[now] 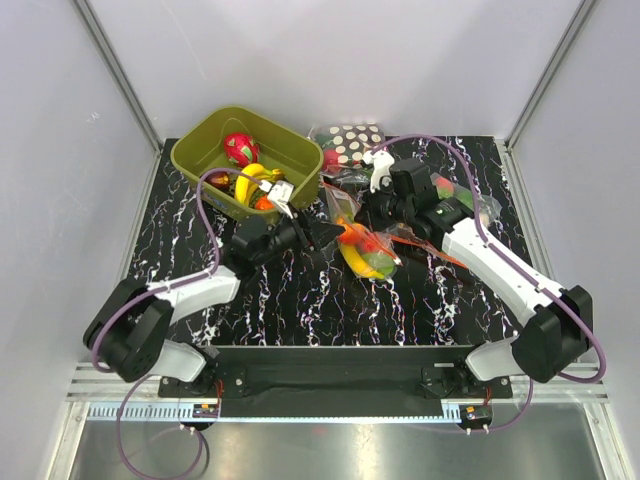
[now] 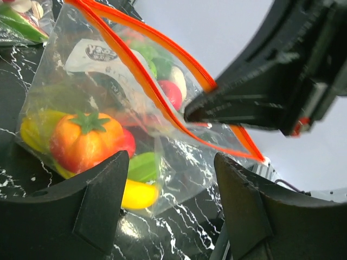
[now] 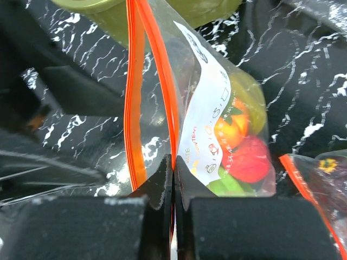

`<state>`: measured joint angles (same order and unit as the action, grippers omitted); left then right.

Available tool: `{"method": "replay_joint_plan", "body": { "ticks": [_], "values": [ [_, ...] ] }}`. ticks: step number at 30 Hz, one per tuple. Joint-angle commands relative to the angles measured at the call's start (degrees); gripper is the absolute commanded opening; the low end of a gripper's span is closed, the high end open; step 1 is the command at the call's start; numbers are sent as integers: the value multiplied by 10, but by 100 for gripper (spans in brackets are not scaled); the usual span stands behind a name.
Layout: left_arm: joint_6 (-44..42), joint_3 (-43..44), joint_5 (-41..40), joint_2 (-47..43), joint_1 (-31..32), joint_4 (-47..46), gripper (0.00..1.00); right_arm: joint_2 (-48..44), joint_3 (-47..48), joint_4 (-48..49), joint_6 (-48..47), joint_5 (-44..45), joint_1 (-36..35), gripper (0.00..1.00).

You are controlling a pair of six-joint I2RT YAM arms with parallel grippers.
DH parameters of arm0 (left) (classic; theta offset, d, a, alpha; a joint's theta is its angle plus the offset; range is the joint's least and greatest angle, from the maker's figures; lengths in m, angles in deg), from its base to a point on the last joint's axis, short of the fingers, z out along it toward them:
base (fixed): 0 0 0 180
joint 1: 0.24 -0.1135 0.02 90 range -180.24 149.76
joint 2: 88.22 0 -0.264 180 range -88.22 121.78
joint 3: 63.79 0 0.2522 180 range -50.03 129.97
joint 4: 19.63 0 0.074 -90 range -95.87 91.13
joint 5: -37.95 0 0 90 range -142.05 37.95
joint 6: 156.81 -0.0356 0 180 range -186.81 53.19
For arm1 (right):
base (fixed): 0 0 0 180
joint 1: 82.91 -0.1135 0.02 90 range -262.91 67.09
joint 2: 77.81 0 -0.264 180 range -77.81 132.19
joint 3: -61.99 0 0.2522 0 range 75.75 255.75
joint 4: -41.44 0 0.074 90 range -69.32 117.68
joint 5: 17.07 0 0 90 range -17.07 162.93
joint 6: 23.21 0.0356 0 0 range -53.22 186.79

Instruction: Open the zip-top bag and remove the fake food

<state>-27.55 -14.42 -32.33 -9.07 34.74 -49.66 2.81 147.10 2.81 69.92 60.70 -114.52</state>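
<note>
Reaching inward, right tool (image 3: 173,167) pinches the zip-top bag (image 3: 212,108) — left tool (image 2: 171,160) gapes released.

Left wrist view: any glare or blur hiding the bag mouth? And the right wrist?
Left wrist: the zip strip and fake food read sharp, the left fingers dark and soft, the backdrop upper right washed out. Right wrist: white glare on the table top at lower left, right fingers blurred.

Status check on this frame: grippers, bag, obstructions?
Right gripper shut on rim of zip-top bag. Left gripper open, facing the mouth. Strips parted, fake food inside. Second bag close beside.
</note>
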Motion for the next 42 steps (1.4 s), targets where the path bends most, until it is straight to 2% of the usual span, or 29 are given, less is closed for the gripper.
{"method": "replay_joint_plan", "body": {
  "ticks": [1,14,17,21,22,24,26,30,32,39,42],
  "values": [
    [23,28,-2,24,3,-81,70,-12,-7,37,10,-34,-2,0],
    [73,42,-11,73,3,-132,74,-4,-25,50,13,-88,-3,0],
    [80,43,-5,81,3,-133,71,-8,-30,56,15,-90,-3,0],
    [86,38,4,80,3,-122,50,-14,-31,53,15,-66,-3,0],
    [85,34,6,79,3,-113,36,-18,-31,54,17,-59,-3,0],
    [87,31,7,72,2,-98,17,-21,-31,53,20,-33,-3,0],
    [85,33,8,64,3,-53,0,-26,-26,47,20,-5,-3,0],
    [55,40,8,6,2,51,0,-38,-18,34,13,93,-3,0],
    [22,47,-13,-19,2,134,0,-44,-13,30,7,136,-3,0],
    [-71,101,-79,-104,3,363,0,-57,0,25,6,226,-3,0],
    [-97,126,-83,-114,3,411,0,-59,2,23,12,265,-3,0]
  ]
}}
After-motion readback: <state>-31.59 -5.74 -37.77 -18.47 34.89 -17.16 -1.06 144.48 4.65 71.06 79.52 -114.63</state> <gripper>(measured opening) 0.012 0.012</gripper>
